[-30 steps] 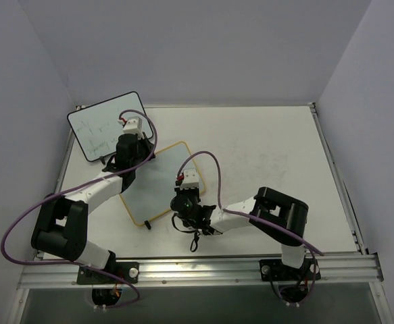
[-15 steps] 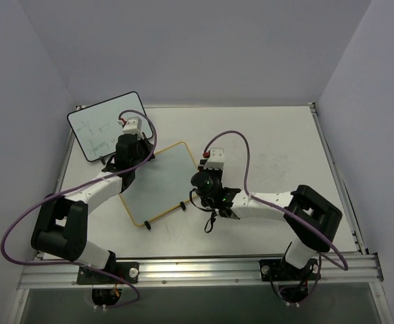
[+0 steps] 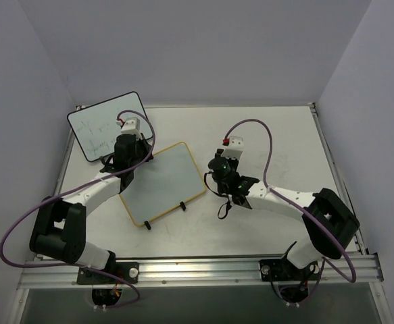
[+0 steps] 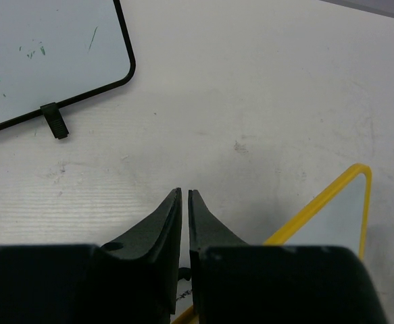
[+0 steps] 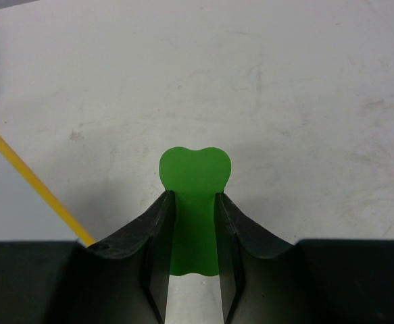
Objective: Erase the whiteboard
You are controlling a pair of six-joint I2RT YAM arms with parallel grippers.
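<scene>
The whiteboard (image 3: 163,181), yellow-framed and with two black clip feet on its near edge, lies flat on the table, and its face looks clean. My left gripper (image 3: 124,162) sits at its far-left edge. In the left wrist view the jaws of my left gripper (image 4: 184,192) are shut to a hairline over bare table, with the whiteboard frame (image 4: 318,202) passing beneath them. My right gripper (image 3: 217,174) hovers just right of the whiteboard. In its wrist view, my right gripper (image 5: 194,194) is shut on a flat green eraser (image 5: 194,167), and the yellow frame (image 5: 28,179) lies at the left.
A black-framed whiteboard (image 3: 105,125) with green scribbles stands propped at the table's far-left corner; its clip foot (image 4: 53,120) shows in the left wrist view. The white table (image 3: 278,148) bears faint smudges. Purple cables loop above both arms.
My right gripper, still holding the green eraser, has swept right and away off the whiteboard's near-right part up over the table beside it. The left gripper and the whiteboard stayed put.
</scene>
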